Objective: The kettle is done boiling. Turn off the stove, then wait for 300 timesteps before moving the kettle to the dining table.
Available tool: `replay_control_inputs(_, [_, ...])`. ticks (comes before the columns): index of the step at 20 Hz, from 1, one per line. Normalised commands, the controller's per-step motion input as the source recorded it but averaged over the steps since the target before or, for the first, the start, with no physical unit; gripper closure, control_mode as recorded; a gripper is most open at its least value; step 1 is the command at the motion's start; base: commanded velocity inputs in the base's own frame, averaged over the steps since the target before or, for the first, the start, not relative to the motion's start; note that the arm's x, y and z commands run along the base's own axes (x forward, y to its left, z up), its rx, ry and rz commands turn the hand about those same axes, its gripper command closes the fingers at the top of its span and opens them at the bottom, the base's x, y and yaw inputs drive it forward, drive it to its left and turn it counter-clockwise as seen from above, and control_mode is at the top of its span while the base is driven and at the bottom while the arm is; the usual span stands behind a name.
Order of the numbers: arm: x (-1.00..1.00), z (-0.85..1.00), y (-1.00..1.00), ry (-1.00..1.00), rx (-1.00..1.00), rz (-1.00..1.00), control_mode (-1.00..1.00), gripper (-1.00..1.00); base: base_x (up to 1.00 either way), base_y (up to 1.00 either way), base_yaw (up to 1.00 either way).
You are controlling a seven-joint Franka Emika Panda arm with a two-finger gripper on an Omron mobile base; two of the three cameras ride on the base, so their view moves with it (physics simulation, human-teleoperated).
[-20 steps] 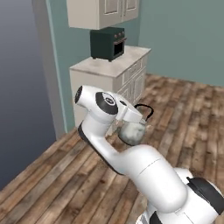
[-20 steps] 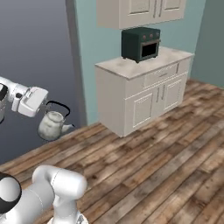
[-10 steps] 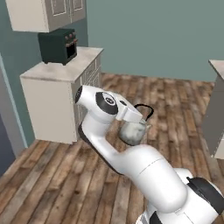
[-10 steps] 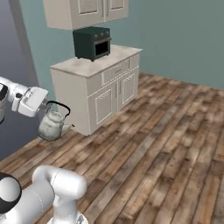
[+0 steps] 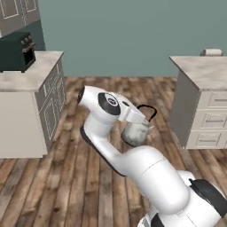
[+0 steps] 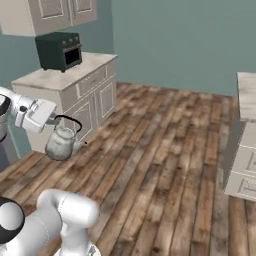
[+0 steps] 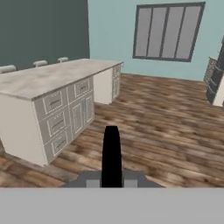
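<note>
Below the claw (image 6: 56, 119) hangs the kettle (image 6: 61, 142), its thin black handle pinched between the pressed-together fingers, well above the wood floor. Ahead of the claw stands the dining table (image 7: 52, 78), some way off. Rigid metal, likely heavy with water and free to swing on that slim arch, so the handle's top is the sensible hold.

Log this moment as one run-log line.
stage: carrying | kettle: hanging by handle, above wood floor | pincer: shut on kettle | dining table: ahead
</note>
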Motion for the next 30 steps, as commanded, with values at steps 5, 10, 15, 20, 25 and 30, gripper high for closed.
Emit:
replay_control_inputs(5, [0.00,0.00,0.00,0.00,0.00,0.00,1.00,1.00,0.43,-0.06,-0.31])
replay_control_inputs(10, [0.00,0.00,0.00,0.00,0.00,0.00,1.00,1.00,0.94,0.00,-0.31])
replay_control_inputs(15, [0.00,0.00,0.00,0.00,0.00,0.00,1.00,1.00,0.95,0.00,-0.28])
replay_control_inputs(20, [0.00,0.00,0.00,0.00,0.00,0.00,1.00,1.00,0.91,0.00,-0.27])
replay_control_inputs(25, [0.00,0.00,0.00,0.00,0.00,0.00,1.00,1.00,0.85,0.00,-0.28])
replay_control_inputs(30, [0.00,0.00,0.00,0.00,0.00,0.00,1.00,1.00,0.75,0.06,-0.31])
